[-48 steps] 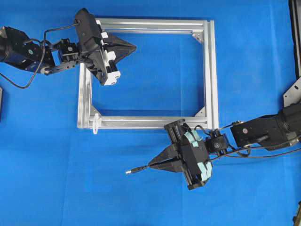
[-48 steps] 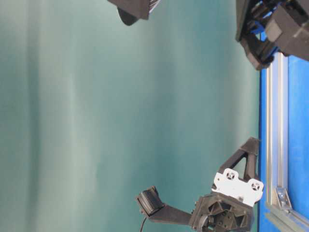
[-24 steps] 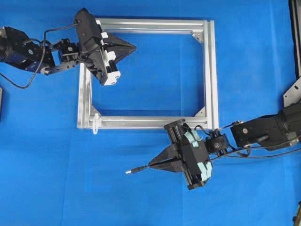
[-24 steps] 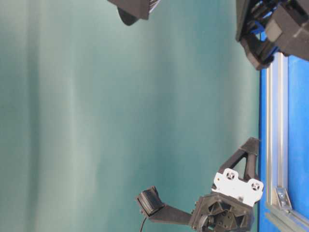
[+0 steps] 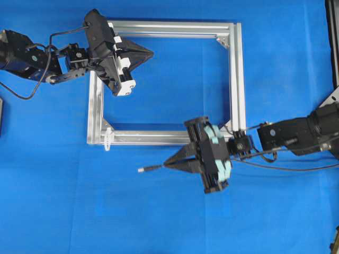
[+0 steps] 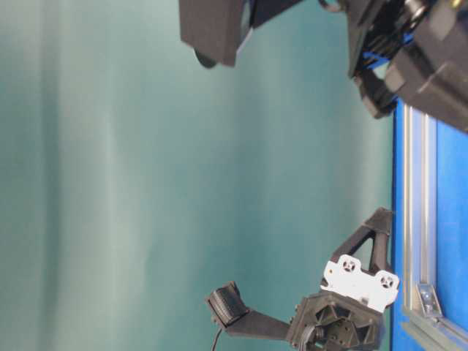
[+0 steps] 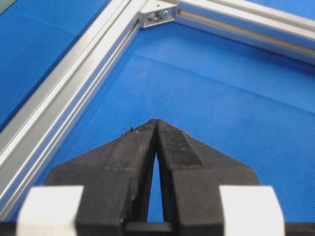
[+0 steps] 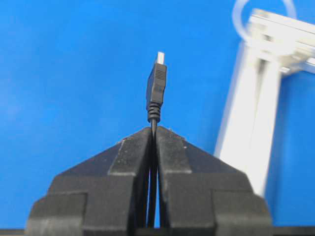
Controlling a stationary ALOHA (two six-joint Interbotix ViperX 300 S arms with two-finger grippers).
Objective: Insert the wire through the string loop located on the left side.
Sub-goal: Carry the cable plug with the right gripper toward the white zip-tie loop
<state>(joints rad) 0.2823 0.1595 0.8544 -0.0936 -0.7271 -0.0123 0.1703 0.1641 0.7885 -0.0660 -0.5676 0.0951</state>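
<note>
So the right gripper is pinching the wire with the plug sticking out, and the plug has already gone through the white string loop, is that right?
Not quite. The right gripper does pinch the wire with the plug sticking out, but the overhead view shows the plug well short of the string loop at the frame corner; it has not gone through.

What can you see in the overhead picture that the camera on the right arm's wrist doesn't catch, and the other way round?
Only the overhead view shows the left gripper, shut and empty over the far side of the silver frame, plus the whole frame and both arms. Only the right wrist view shows the plug tip up close, with its moulded black collar and small metal end. Both show the right gripper shut on the wire, the string loop at the frame's corner, and the blue table.
</note>
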